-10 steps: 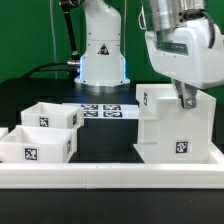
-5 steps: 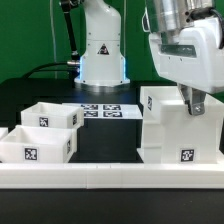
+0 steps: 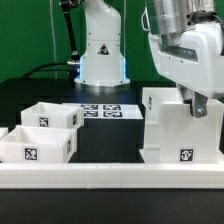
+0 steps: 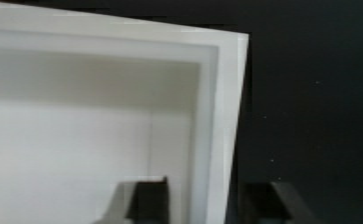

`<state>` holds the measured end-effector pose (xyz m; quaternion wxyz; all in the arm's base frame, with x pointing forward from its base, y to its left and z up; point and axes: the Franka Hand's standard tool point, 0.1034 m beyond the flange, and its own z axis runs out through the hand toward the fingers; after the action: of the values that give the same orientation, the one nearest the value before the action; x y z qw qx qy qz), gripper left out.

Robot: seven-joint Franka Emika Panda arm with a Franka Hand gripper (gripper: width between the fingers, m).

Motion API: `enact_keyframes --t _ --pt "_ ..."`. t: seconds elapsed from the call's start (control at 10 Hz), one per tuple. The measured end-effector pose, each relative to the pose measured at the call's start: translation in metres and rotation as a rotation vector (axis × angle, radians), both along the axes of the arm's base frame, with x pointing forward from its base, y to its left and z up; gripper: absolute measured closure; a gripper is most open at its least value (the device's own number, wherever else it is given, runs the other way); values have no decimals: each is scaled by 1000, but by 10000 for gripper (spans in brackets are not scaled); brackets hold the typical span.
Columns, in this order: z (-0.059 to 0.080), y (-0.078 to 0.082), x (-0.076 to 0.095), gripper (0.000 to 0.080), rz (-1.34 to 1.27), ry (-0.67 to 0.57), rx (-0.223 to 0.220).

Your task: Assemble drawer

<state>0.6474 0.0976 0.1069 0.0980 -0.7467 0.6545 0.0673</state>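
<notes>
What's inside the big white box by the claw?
Only bare white inner surfaces of the big white box show, past the claw straddling its wall. Its walls cover the rest.

Claw (image 3: 193, 105) straight down, wrist vertical, both fingers (image 4: 146, 200) clamped inward.

Glossy white arm (image 3: 185, 50), triangle-marked base (image 3: 102, 52)

You face black backdrop (image 3: 30, 30); green across exterior view's background, behind black tabletop (image 3: 105, 142). White ledge (image 3: 100, 178) along near edge. Light even.
</notes>
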Motion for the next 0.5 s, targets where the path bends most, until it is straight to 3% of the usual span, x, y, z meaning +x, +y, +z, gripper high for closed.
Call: enact_keyframes --t 0.1,0.2,0.3,0.4,0.5 --pt "0 0 0 450 4 0 0" --pt "2 1 -7 450 44 -7 -2" --pt "8 1 -17 266 83 -10 -4" --pt "17 0 -25 187 120 -17 -5" --pt "25 -3 -32 187 170 -24 -6"
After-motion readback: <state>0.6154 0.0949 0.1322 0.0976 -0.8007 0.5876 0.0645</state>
